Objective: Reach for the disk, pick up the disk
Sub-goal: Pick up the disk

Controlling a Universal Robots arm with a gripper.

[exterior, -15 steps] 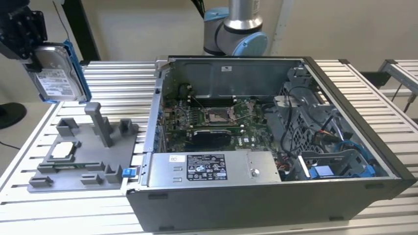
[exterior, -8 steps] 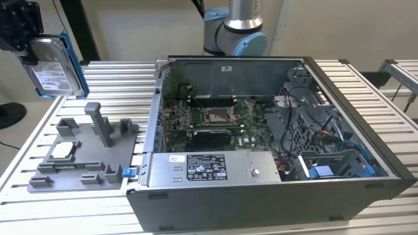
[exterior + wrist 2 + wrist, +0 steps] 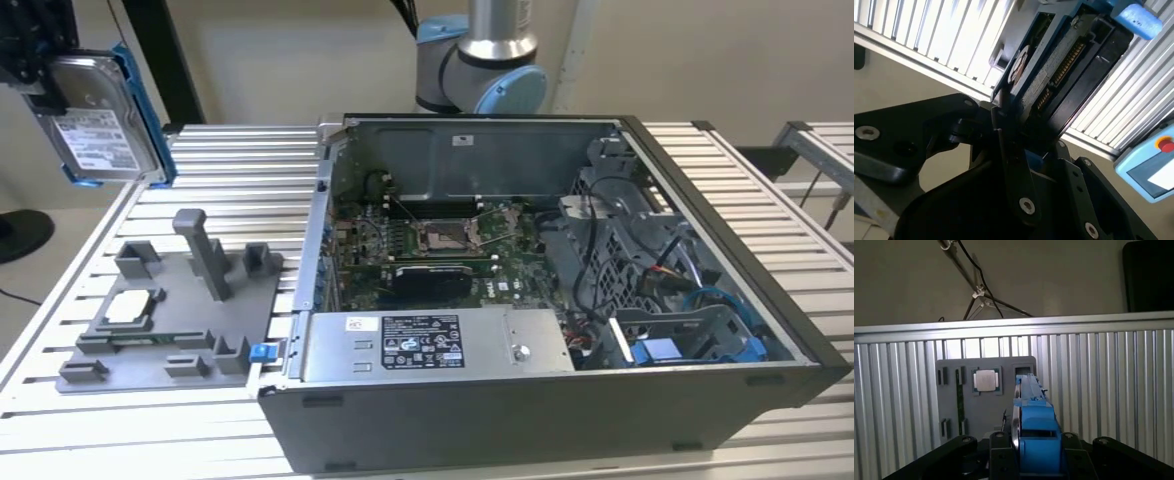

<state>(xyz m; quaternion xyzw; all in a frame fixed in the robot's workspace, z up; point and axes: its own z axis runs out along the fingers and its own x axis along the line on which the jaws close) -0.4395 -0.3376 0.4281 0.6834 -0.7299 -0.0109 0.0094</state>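
We see a white label [image 3: 96, 140] on the disk [image 3: 91, 82] and a black-and-white label [image 3: 419, 342] on the grey box [image 3: 523, 347]. We cannot read them.

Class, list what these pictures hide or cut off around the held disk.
- Exterior view: the gripper holding the disk is cut by the picture's left edge.
- First wrist view: the disk is edge-on, its label face hidden.
- Second wrist view: gripper links cover the disk's near end.
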